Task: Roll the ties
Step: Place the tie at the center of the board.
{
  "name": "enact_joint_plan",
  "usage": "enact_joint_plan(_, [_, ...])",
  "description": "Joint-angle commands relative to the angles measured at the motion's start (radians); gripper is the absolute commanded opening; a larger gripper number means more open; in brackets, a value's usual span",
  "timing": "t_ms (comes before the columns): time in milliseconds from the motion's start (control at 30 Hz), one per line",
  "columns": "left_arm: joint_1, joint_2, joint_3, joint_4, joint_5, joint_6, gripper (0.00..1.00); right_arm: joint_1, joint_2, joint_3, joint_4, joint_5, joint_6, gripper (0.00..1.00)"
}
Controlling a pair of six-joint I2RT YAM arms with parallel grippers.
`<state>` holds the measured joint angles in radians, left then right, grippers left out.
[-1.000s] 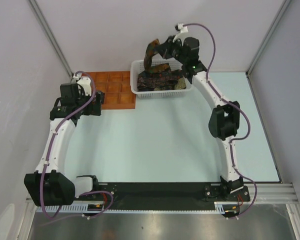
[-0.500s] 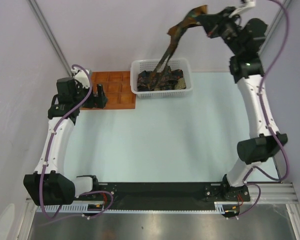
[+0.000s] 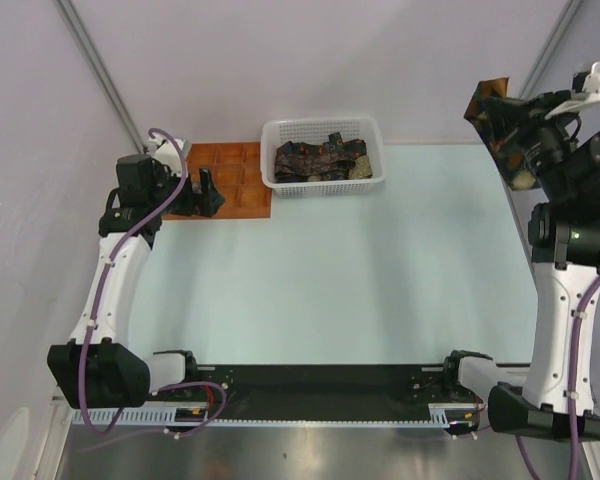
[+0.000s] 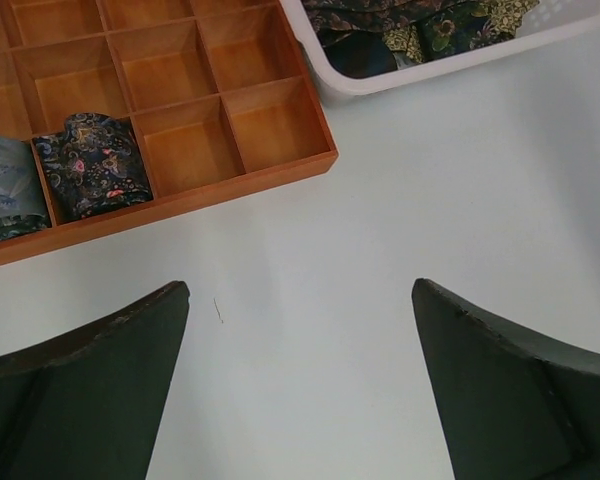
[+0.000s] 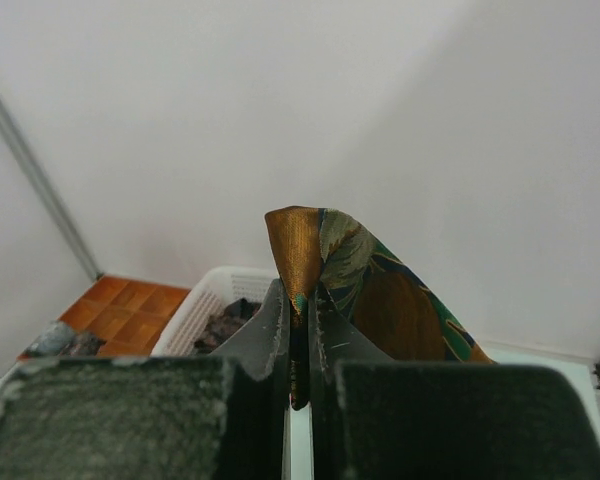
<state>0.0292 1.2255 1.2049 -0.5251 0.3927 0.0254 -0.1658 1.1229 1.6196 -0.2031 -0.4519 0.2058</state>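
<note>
1. Well to the right of the white mesh basket (image 3: 325,181), the right gripper (image 3: 488,108) is lifted clear of the pale table (image 3: 330,280). Its fingers are pressed together on a fold of a necktie (image 5: 380,295).
2. That held tie is dark green and brown with a gold-orange underside. Its folded end stands up past the fingertips in the right wrist view. How the rest of it hangs cannot be seen.
3. Left of the basket, the left gripper (image 3: 208,190) hovers over the table with its jaws spread wide and nothing between them. It sits just beside the edge of the orange-brown compartment tray (image 3: 235,158) that is farther from the basket's rear.
4. More ties (image 3: 320,158) lie heaped inside the basket, dark with green and gold motifs, unrolled and tangled.
5. The tray lies just beside the basket's left end.
6. A dark rolled tie (image 4: 95,165) fills one tray compartment in the row along that edge. It is the third from the corner nearest the basket.
7. A grey-blue rolled tie (image 4: 8,190) sits in the next compartment, one step farther from the basket.
</note>
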Motion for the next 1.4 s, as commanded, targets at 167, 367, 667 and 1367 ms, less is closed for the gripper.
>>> enact_joint_plan(167, [-0.008, -0.084, -0.106, 0.06, 0.078, 0.011, 1.0, 0.357, 0.017, -0.078, -0.094, 0.021, -0.016, 0.0])
enact_joint_plan(367, [-0.006, -0.178, -0.195, 0.065, 0.081, 0.021, 0.99, 0.545, 0.02, -0.174, -0.085, 0.073, 0.104, 0.0])
enact_joint_plan(667, [-0.011, -0.231, -0.278, 0.002, 0.153, 0.215, 0.99, 0.278, 0.172, -0.242, -0.168, -0.112, 0.08, 0.0])
enact_joint_plan(1367, [-0.38, 0.435, 0.017, 0.07, 0.134, 0.625, 0.92, 0.068, 0.436, -0.34, -0.693, -0.011, -0.743, 0.0])
